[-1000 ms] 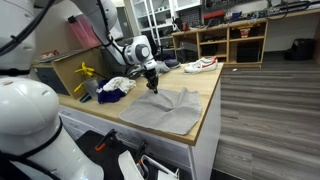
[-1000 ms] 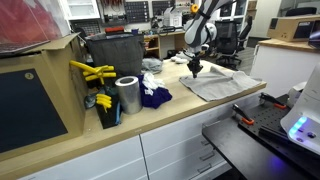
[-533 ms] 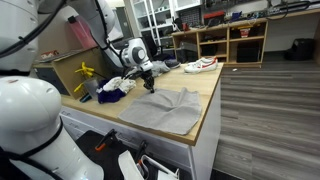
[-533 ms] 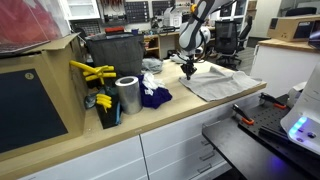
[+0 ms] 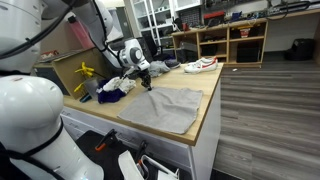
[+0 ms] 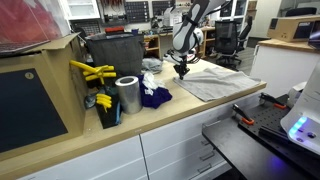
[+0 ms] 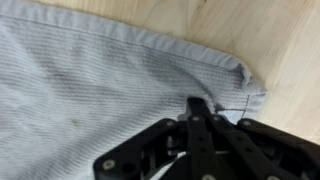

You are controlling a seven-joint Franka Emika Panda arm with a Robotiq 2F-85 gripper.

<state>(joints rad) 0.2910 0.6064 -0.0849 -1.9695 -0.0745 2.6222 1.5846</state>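
A grey cloth (image 5: 165, 108) (image 6: 215, 82) lies spread flat on the wooden worktop (image 5: 213, 88). My gripper (image 5: 146, 85) (image 6: 181, 73) points down at the cloth's edge nearest the clutter and is shut, its tips pinched on the fabric. In the wrist view the closed gripper (image 7: 197, 105) presses into the grey cloth (image 7: 90, 80) just inside a hemmed corner (image 7: 245, 82), which is slightly puckered. Bare wood shows beyond the hem.
A purple-blue rag (image 5: 112, 93) (image 6: 153, 96) and a white cloth (image 6: 152, 66) lie beside the gripper. A metal can (image 6: 128, 95), yellow tools (image 6: 92, 72) and a dark bin (image 6: 112, 55) stand nearby. A shoe (image 5: 200, 65) sits at the table's far end.
The gripper has slid toward the rags and bin, staying shut. The cloth edge came along with it and the folds near the gripper have flattened.
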